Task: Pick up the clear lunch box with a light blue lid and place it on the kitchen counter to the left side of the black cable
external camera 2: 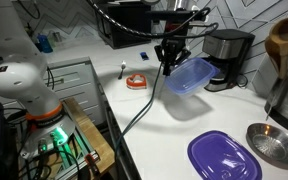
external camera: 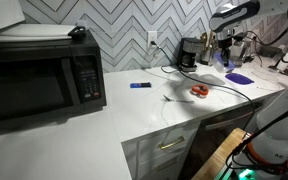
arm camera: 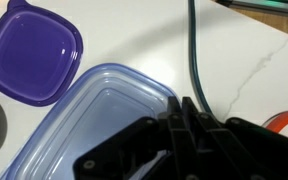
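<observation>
My gripper (external camera 2: 171, 58) is shut on the rim of the lunch box (external camera 2: 192, 76), a see-through container with a light blue lid. It holds the box tilted a little above the white kitchen counter (external camera 2: 162, 128), where the box casts a shadow. In the wrist view the black fingers (arm camera: 177, 118) pinch the box's edge (arm camera: 89, 120). The black cable (external camera 2: 144, 105) curves across the counter beside and below the gripper, and also shows in the wrist view (arm camera: 196, 60). In an exterior view the gripper (external camera: 224, 46) hangs at the far end of the counter (external camera: 134, 112).
A flat purple lid (external camera 2: 224, 157) lies near the counter's front, with a metal bowl (external camera 2: 274, 145) beside it. A small red object (external camera 2: 136, 82) lies past the cable. A black coffee maker (external camera 2: 227, 55) stands behind the box. A microwave (external camera: 39, 75) stands at the other end.
</observation>
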